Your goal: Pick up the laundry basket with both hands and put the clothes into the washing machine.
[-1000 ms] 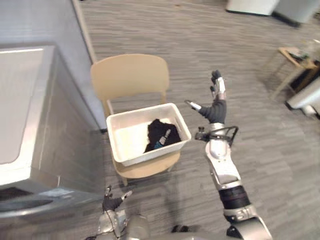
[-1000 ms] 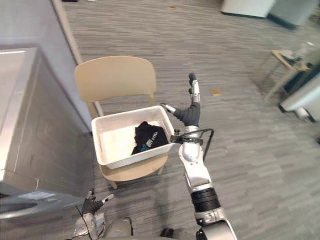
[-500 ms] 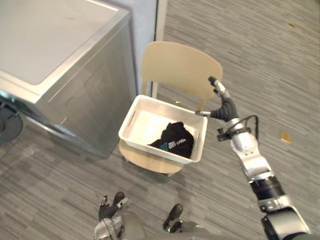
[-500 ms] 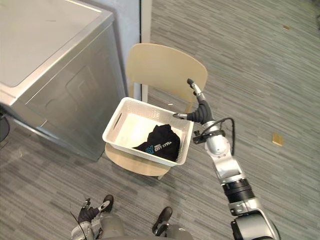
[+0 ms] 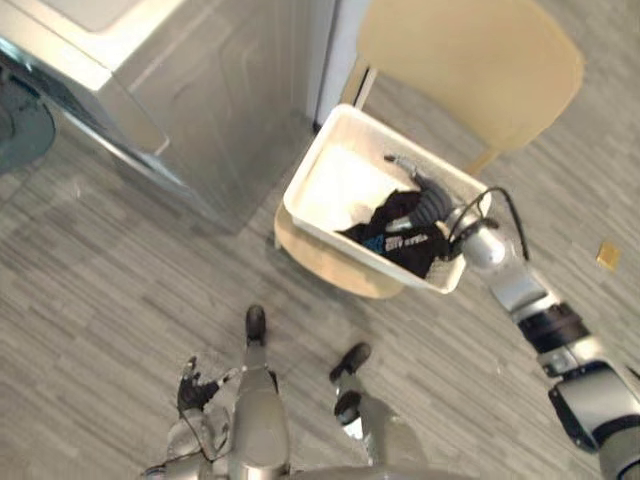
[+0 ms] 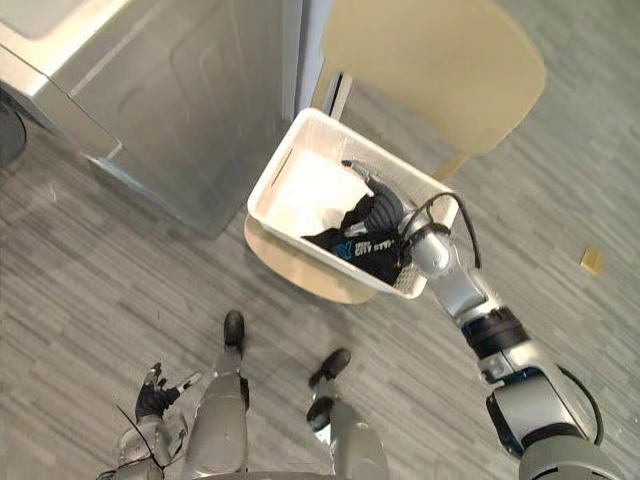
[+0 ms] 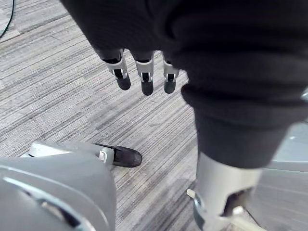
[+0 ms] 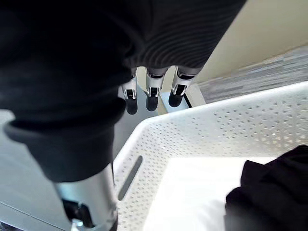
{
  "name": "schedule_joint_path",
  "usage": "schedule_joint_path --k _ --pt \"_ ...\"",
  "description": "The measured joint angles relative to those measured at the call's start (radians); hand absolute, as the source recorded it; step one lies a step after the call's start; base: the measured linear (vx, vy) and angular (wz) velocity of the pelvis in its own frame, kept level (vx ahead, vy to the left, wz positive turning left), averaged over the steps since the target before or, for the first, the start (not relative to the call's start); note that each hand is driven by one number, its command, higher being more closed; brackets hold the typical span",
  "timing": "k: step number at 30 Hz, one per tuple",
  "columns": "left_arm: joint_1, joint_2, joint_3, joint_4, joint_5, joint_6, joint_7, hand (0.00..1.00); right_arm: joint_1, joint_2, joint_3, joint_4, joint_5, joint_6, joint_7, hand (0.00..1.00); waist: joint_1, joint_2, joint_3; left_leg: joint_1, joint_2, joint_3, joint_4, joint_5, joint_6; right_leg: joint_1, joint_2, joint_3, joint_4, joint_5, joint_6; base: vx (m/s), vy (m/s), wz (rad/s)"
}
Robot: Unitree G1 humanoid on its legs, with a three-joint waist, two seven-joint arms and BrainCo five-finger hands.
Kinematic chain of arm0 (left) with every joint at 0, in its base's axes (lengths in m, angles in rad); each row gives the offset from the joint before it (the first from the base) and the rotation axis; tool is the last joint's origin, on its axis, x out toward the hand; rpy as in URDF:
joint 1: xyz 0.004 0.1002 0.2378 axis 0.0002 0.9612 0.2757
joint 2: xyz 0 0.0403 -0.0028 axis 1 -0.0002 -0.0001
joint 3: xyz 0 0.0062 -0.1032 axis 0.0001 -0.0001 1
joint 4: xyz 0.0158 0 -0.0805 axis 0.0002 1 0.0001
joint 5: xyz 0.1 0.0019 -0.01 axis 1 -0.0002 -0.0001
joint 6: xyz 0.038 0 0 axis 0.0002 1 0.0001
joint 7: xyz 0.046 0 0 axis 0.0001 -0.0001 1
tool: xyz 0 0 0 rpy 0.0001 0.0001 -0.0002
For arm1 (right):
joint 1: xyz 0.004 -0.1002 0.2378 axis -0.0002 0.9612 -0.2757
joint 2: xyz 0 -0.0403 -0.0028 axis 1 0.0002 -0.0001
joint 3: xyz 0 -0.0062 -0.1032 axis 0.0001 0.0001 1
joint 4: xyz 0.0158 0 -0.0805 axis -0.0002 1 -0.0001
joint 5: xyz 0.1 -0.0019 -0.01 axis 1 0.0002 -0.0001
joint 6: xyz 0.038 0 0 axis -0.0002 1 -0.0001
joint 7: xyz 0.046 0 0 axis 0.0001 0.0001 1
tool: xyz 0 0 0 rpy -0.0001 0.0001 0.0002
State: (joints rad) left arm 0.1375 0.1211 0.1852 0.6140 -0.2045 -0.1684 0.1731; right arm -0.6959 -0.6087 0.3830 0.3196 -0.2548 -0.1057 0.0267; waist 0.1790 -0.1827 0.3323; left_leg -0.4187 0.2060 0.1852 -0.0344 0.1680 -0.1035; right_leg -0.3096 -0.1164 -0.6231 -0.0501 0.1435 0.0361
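Basket (image 5: 345,180), white and perforated, sits on the chair (image 5: 470,60), black garment (image 5: 395,235) inside. Right hand (image 5: 425,200), beside the rim a moment ago, now hovers over the garment, fingers straight and apart. Left hand (image 5: 190,385) hangs low, fingers loose.

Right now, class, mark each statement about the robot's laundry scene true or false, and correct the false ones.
1. The basket sits on the chair. True.
2. The garment in the basket is white. False: it is black.
3. The right hand is over the basket with open fingers. True.
4. The left hand grips the basket's rim. False: it hangs low over the floor, far from the basket, fingers open.
5. The washing machine stands to the left of the chair. True.
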Motion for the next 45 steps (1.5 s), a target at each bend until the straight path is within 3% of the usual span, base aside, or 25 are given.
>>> schedule_joint_path --k 6,11,19,23,30,31,37,41,45 --pt "-0.068 0.010 -0.060 -0.083 -0.071 -0.007 0.002 0.00 -0.155 -0.006 0.020 0.206 -0.117 0.052 -0.006 0.00 -0.001 -0.002 0.078 -0.095 -0.019 -0.046 0.016 0.013 0.016 -0.052 -0.005 -0.033 -0.024 0.024 -0.002 0.03 0.071 0.15" --pt "-0.089 0.014 -0.080 -0.098 -0.151 -0.012 0.002 0.00 -0.298 -0.009 0.021 0.394 -0.149 0.110 -0.046 0.00 0.001 -0.001 0.126 -0.133 -0.026 -0.051 0.016 0.015 0.019 -0.085 -0.010 -0.031 -0.025 0.031 0.000 0.03 0.079 0.04" --pt "-0.123 0.029 -0.110 -0.114 -0.211 -0.016 0.001 0.00 -0.366 -0.032 0.021 0.582 -0.146 0.117 -0.049 0.00 0.000 0.001 0.151 -0.197 -0.027 -0.074 0.037 0.015 0.019 -0.128 -0.009 -0.032 -0.026 0.033 -0.001 0.05 0.089 0.03" --pt "-0.123 0.027 -0.113 -0.118 -0.305 -0.036 0.001 0.00 -0.382 -0.035 0.020 0.663 -0.149 0.114 -0.052 0.00 0.002 0.005 0.154 -0.231 -0.027 -0.083 0.042 0.015 0.019 -0.154 -0.007 -0.032 -0.032 0.044 -0.005 0.03 0.099 0.00" --pt "-0.123 -0.010 -0.139 -0.287 -0.378 -0.055 -0.023 0.00 -0.386 -0.106 0.010 0.677 -0.198 0.108 -0.105 0.00 0.013 0.019 0.162 -0.305 -0.023 -0.091 0.049 0.014 0.017 -0.213 -0.013 -0.046 -0.034 0.058 -0.003 0.00 0.126 0.02" --pt "-0.123 -0.015 -0.153 -0.310 -0.377 -0.055 -0.032 0.00 -0.386 -0.123 0.010 0.677 -0.203 0.108 -0.117 1.00 0.018 0.023 0.164 -0.317 -0.022 -0.093 0.050 0.010 0.016 -0.224 -0.018 -0.052 -0.030 0.058 -0.003 -0.03 0.153 0.00" --pt "-0.121 -0.110 -0.196 -0.379 -0.373 -0.055 -0.052 0.00 -0.384 -0.193 -0.014 0.642 -0.205 0.104 -0.159 1.00 0.026 0.042 0.159 -0.384 -0.010 -0.067 0.074 0.009 0.017 -0.290 -0.025 -0.062 -0.003 0.057 -0.003 -0.01 0.098 -0.04" --pt "-0.120 -0.121 -0.205 -0.379 -0.371 -0.056 -0.058 0.00 -0.361 -0.185 -0.068 0.622 -0.141 0.082 -0.163 1.00 0.030 0.044 0.152 -0.389 -0.002 -0.046 0.087 0.016 0.017 -0.297 -0.023 -0.056 -0.003 0.057 -0.003 0.02 0.068 -0.10" --pt "-0.119 -0.163 -0.210 -0.379 -0.371 -0.057 -0.041 0.00 -0.310 -0.148 -0.111 0.599 -0.070 0.086 -0.203 1.00 0.029 0.079 0.104 -0.405 0.004 -0.033 0.126 0.019 0.021 -0.301 -0.024 -0.050 -0.003 0.058 -0.003 0.04 0.087 -0.06"
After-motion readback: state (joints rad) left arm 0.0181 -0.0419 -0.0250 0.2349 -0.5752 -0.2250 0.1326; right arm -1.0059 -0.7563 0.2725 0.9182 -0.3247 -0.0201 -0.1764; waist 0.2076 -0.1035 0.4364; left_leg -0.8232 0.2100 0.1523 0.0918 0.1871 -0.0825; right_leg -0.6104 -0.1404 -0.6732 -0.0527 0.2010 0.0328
